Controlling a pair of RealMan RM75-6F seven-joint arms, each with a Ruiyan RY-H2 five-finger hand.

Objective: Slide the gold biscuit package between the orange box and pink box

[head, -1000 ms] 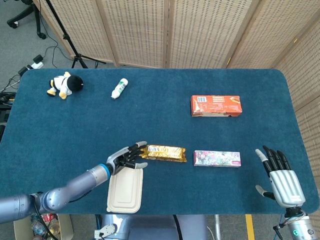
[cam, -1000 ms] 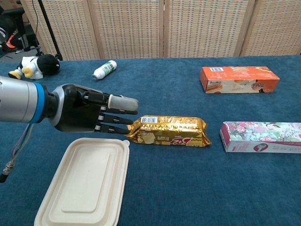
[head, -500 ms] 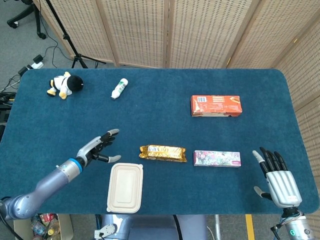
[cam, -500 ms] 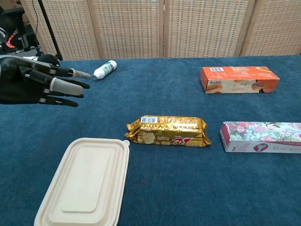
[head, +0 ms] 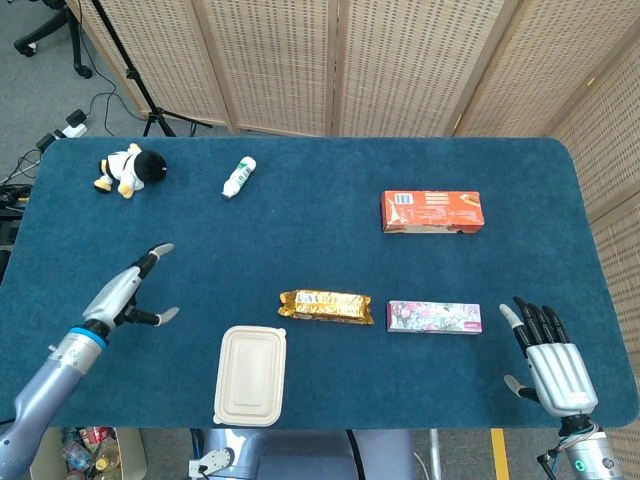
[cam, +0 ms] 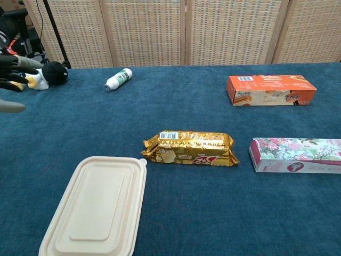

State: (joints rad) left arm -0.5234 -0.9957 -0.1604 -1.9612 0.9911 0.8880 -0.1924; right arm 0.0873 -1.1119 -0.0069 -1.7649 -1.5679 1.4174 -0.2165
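Observation:
The gold biscuit package [head: 325,306] [cam: 189,148] lies flat near the table's front, just left of the pink floral box [head: 434,317] [cam: 296,156]. The orange box [head: 432,211] [cam: 270,89] lies farther back on the right. My left hand [head: 128,291] hovers open far to the left of the package, fingers spread, holding nothing; only its fingertips [cam: 11,106] show at the chest view's left edge. My right hand [head: 551,364] is open at the front right corner, right of the pink box, and does not show in the chest view.
A beige lidded food container [head: 250,375] [cam: 96,207] lies front-left of the package. A white bottle [head: 239,178] [cam: 118,79] and a penguin plush toy [head: 127,170] [cam: 43,74] lie at the back left. The blue table's front edge [head: 400,426] is close to the container.
My left hand has drawn away from the gold package's left end, moving well to the left. The package has not moved. My right hand has barely shifted.

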